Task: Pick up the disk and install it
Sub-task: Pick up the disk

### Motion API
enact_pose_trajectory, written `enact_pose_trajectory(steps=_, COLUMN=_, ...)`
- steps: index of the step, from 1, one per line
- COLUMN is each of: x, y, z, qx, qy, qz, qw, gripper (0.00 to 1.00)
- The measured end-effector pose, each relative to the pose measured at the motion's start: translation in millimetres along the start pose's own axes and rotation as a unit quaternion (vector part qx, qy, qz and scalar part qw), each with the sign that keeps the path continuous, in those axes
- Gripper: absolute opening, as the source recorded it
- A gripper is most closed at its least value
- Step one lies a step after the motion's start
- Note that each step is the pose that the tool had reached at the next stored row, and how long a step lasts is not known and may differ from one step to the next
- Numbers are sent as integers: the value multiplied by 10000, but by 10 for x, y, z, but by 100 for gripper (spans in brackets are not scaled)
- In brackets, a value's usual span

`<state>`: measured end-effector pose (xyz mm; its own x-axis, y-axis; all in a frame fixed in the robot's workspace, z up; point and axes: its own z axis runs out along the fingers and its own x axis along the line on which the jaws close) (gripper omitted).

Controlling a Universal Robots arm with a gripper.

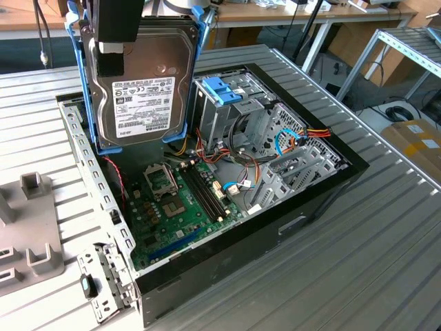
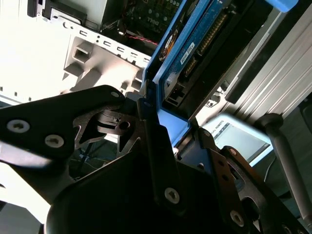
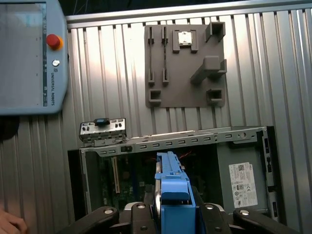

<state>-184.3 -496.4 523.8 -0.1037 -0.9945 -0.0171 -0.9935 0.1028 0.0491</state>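
Note:
The disk [image 1: 145, 89], a silver-grey drive with a white label in a blue carrier frame, hangs upright above the back-left part of the open computer case [image 1: 331, 186]. My gripper [image 1: 120, 58] comes down from above and is shut on the disk's upper end, one black finger lying across its labelled face. In both wrist views the fingers [image 3: 139, 214] clamp the blue frame from either side, with the disk [image 3: 173, 190] edge-on between them above the motherboard. In the second wrist view the disk's connector end [image 2: 195, 44] points away from the case, held by the gripper [image 2: 183, 141].
Inside the case are the motherboard [image 1: 179, 200], loose cables and a metal drive cage with a blue handle [image 1: 224, 89]. The power-supply box [image 3: 242, 185] fills one corner. A grey fixture plate [image 3: 185, 63], a teach pendant [image 3: 29, 58] and a person's hand [image 3: 9, 225] lie outside it.

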Motion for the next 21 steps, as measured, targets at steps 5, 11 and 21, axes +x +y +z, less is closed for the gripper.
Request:
enact_pose_trajectory(steps=5, x=-4, y=-38, z=3, qx=0, qy=1, qz=0, qw=10000, gripper=37)
enact_pose_trajectory(steps=11, x=-8, y=-78, z=6, qx=0, qy=2, qz=0, qw=10000, gripper=37)
enact_pose_trajectory(steps=21, x=-15, y=-154, z=11, qx=1, qy=4, qz=0, qw=10000, gripper=37)
